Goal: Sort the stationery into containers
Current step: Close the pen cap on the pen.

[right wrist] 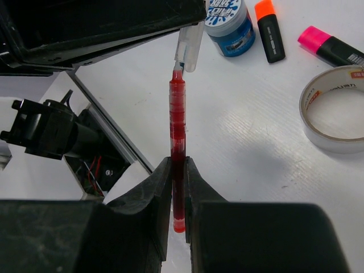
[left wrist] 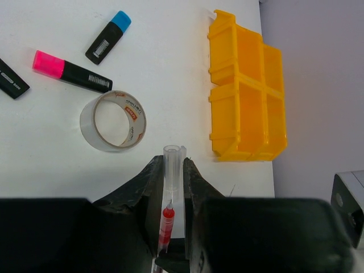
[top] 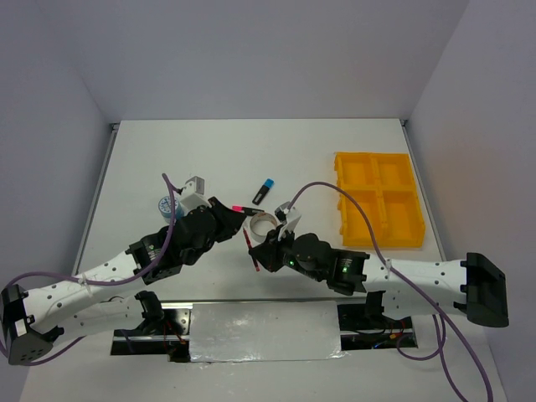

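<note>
Red pen [right wrist: 177,131] is held at both ends between the two arms, near the middle of the bench [left wrist: 170,68] and in front of the arm bases. The right gripper [right wrist: 177,165] has its fingers pressed tight on the lower barrel, with the butt end poking out behind them. The left gripper [left wrist: 172,168] is clamped less narrowly on a clear cap [left wrist: 171,170] at the pen's tip. The tip sits at the cap's mouth (whether it is fully seated, cannot tell). A silvery tape ring [left wrist: 114,120] lies on the bench just beyond the pen. A pink-capped marker [left wrist: 68,71] lies near the ring and a blue-capped marker [left wrist: 108,37] lies farther out. In the right wrist view, a blue-white jar [right wrist: 229,23] and an orange-capped marker [right wrist: 269,28] sit side by side close to the left gripper. The yellow tray [top: 375,186] stands at the right side of the bench, well apart from the pen.
</note>
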Robot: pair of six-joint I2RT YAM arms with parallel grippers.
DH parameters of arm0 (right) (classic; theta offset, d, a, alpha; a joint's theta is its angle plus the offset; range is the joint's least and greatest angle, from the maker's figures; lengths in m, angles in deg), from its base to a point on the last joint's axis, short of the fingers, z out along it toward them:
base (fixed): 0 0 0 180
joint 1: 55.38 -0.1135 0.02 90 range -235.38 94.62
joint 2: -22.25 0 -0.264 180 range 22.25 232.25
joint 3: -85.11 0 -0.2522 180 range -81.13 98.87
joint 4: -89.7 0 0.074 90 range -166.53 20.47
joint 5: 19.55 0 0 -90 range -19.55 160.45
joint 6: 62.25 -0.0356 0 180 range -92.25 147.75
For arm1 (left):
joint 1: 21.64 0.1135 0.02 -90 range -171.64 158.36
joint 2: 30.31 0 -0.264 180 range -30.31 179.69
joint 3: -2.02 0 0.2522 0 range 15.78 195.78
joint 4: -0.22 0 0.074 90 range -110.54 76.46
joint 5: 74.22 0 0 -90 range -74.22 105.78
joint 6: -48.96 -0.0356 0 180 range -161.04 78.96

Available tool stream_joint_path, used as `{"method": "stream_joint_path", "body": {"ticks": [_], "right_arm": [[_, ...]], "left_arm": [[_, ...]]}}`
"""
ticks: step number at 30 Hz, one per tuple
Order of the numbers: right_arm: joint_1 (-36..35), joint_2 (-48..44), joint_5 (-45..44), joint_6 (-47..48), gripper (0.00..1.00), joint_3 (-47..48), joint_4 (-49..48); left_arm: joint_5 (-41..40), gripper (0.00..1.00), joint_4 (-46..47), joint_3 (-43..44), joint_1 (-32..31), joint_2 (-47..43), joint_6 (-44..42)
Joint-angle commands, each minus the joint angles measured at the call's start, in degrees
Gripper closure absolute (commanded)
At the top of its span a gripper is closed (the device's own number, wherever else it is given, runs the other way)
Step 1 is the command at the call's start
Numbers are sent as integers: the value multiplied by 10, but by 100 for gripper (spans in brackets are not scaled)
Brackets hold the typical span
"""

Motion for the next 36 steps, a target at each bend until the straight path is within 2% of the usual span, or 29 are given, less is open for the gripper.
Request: {"method": "stream_joint_path", "body": {"ticks": [1,21,29,36], "right_arm": [[-2,5,-9,2,100,30,-11],[-2,14,-49,-7,100,55,34],[-3,17,-41,-8,100,70,34],[-2,34,-83,-26,100,96,72]], "left_arm": [[-9,100,30,2,-4,-8,-10],[-11,100,45,-6,-4,-17,-38],[5,100,124,-47,-4,-26,-77],[6,100,132,-50,-4,-24,-80]]}}
